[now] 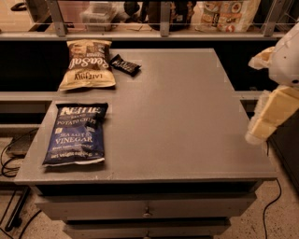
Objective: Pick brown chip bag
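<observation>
The brown chip bag (87, 64) lies flat at the table's far left; its far half is dark brown with white lettering and its near half is tan. My gripper (270, 115) is cream coloured and hangs at the right edge of the view, over the table's right edge. It is far from the bag and touches nothing.
A blue Kettle sea salt and vinegar bag (76, 134) lies at the near left. A small black snack packet (125, 65) lies just right of the brown bag. The grey table (187, 121) has drawers below. A shelf rail with goods (224, 14) runs behind it.
</observation>
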`<act>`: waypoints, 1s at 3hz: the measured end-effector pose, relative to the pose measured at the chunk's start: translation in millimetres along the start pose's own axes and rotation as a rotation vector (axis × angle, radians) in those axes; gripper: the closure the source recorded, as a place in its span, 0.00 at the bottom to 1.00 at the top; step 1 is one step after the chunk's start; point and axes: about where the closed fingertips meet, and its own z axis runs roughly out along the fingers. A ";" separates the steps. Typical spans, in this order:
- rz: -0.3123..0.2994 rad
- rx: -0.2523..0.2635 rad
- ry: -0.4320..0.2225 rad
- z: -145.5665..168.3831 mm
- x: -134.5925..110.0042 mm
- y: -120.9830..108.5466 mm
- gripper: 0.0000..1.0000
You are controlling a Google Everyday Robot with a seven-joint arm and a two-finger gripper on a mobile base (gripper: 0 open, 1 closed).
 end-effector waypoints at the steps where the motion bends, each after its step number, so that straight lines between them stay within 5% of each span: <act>1: -0.002 -0.014 -0.154 31.0 -40.0 -3.6 0.00; 2: 0.001 0.008 -0.291 57.8 -86.2 -23.3 0.00; 3: 0.001 0.008 -0.291 57.8 -86.2 -23.3 0.00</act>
